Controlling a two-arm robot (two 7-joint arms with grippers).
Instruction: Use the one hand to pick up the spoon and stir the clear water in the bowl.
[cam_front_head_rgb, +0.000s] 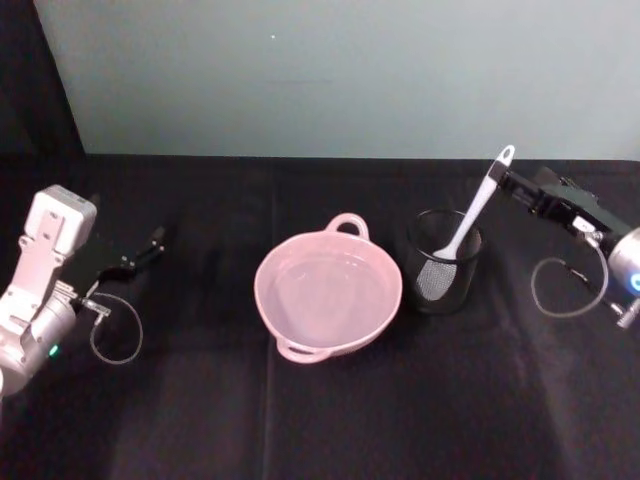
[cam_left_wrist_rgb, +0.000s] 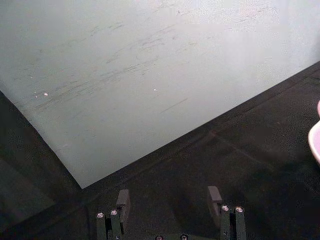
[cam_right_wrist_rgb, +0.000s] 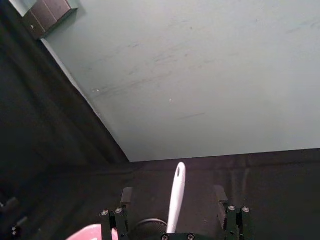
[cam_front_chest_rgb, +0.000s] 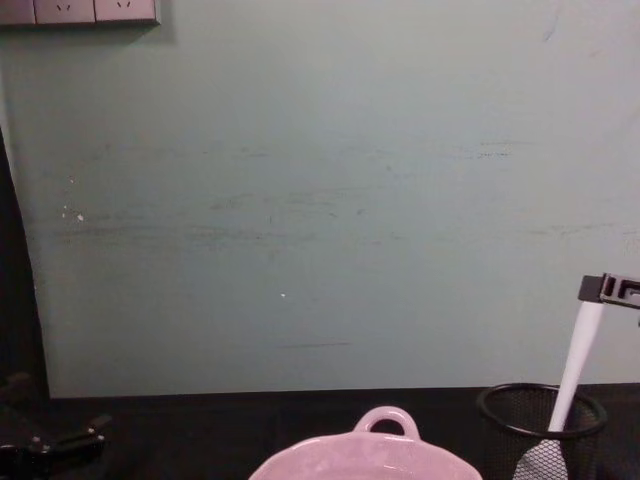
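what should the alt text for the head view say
The open right gripper brackets the handle tip of a white spoon leaning in a black mesh cup, just right of a pink bowl of clear water on a black table. The left gripper hovers open at far left.

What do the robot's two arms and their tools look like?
The left tool and right tool are black and angular. Each joins a silver cylindrical wrist with a thin grey looping cable: the left cable, the right cable. The left arm has a white boxy block and a green light; the right wrist shows a blue light.
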